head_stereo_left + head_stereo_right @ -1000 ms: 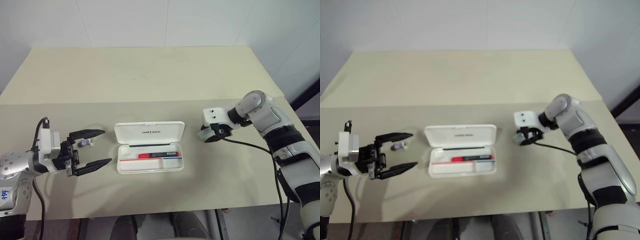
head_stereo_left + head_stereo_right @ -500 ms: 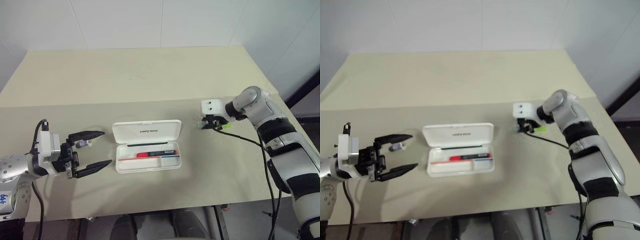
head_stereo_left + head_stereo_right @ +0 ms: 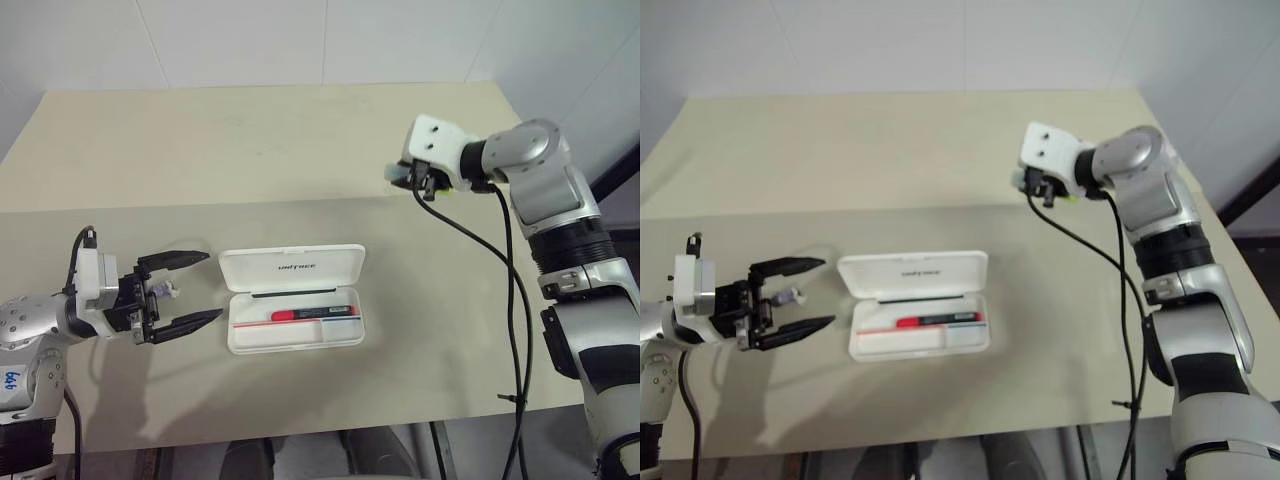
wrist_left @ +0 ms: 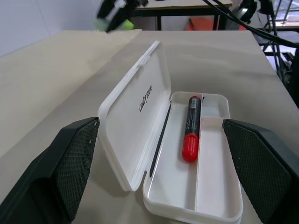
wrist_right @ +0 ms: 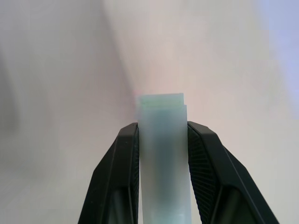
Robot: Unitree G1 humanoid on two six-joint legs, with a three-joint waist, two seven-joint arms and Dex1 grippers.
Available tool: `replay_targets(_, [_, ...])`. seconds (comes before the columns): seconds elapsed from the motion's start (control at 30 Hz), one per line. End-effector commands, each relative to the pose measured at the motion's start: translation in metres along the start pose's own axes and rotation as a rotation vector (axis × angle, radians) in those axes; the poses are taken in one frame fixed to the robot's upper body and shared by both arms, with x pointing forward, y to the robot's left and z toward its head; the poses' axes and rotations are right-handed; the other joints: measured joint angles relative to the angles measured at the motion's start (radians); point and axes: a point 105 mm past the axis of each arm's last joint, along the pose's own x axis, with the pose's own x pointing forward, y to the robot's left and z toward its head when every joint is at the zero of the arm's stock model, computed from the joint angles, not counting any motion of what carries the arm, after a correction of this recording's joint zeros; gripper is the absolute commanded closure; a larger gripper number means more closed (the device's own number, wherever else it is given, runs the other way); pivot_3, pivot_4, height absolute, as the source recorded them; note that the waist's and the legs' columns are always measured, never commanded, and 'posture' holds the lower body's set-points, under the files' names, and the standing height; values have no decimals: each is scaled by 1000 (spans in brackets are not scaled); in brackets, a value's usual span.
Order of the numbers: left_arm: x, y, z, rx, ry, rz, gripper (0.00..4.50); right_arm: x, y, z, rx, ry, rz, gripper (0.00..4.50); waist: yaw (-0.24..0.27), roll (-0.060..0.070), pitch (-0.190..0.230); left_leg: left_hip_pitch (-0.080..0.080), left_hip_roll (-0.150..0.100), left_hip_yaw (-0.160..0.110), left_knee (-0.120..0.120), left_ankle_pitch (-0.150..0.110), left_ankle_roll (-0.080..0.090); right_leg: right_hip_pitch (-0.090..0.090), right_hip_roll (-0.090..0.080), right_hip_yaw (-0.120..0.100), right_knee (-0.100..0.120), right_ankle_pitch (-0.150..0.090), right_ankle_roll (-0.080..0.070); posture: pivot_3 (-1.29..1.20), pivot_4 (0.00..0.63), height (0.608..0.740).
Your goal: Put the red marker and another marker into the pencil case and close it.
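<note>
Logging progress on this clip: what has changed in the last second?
The right gripper, shut on the green marker, has lifted it off the table and now holds it in the air. The left gripper stayed open beside the open pencil case; the red marker still lies inside.

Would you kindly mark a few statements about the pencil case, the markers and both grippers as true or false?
1. The pencil case lies open. True.
2. The red marker lies on the table beside the case. False: it lies inside the case.
3. The right gripper is shut on the green marker. True.
4. The left gripper holds the case lid. False: it is open, apart from the case.
5. The green marker is in the case. False: it is held above the table.
</note>
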Motion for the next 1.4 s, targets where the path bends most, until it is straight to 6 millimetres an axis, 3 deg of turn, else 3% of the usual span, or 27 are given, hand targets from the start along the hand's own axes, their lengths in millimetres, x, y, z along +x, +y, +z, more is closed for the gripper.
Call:
replay_targets(0.03, [0, 1, 4, 23, -20, -22, 0, -24, -8, 48, 25, -157, -50, 3404, 2, 0, 0, 0, 0, 0, 0, 0, 0, 0, 0, 0, 0, 0, 0, 0, 150, 740])
replay_targets(0.27, [3, -1, 2, 22, -22, -38, 0, -54, 33, 128, 234, -449, 192, 3404, 1, 0, 0, 0, 0, -1, 1, 0, 0, 0, 0, -1, 1, 0, 0, 0, 150, 740])
replay_targets(0.37, [5, -2, 2, 21, -24, -41, 0, -63, 61, 144, 288, -479, 355, 3404, 3, 0, 0, -1, 0, -2, 0, 0, 0, -1, 0, -2, 2, 0, 0, 0, 150, 740])
replay_targets(0.6, [7, -2, 3, 22, -24, -39, 0, -56, 122, 133, 297, -325, 600, 3404, 20, -1, 0, -3, -1, -3, 1, 0, 0, -1, -1, -3, 0, 0, -1, 0, 150, 740])
replay_targets(0.67, [7, -3, 3, 20, -22, -37, 0, -50, 131, 130, 313, -281, 616, 3404, 20, -1, 0, -4, -1, -2, 0, 0, 0, -4, -1, -2, 1, 0, -1, 0, 150, 740])
replay_targets(0.77, [6, -3, 3, 18, -18, -31, 0, -32, 152, 108, 261, -119, 627, 3404, 22, -1, -1, -6, 0, -1, 0, 0, 0, -7, 0, -2, 1, -1, -1, 0, 150, 740])
replay_targets(0.83, [6, -3, 4, 17, -15, -27, 0, -24, 165, 107, 236, -86, 643, 3404, 24, -1, -1, -7, 0, -1, 0, 0, 0, -9, 0, -2, 1, -1, -1, 0, 150, 740])
replay_targets(1.07, [3, -4, 4, 13, -8, -9, 0, 2, 182, 114, 205, -35, 623, 3404, 23, -1, -1, -10, 1, 0, 0, 0, 0, -13, 1, 0, 4, -1, -2, 0, 150, 740])
replay_targets(1.4, [1, -9, 4, 8, 2, 9, 0, 22, 200, 128, 136, -32, 621, 3404, 23, -2, -1, -10, 0, 0, 0, 0, 0, -13, 0, -1, 4, -1, -2, 0, 150, 740])
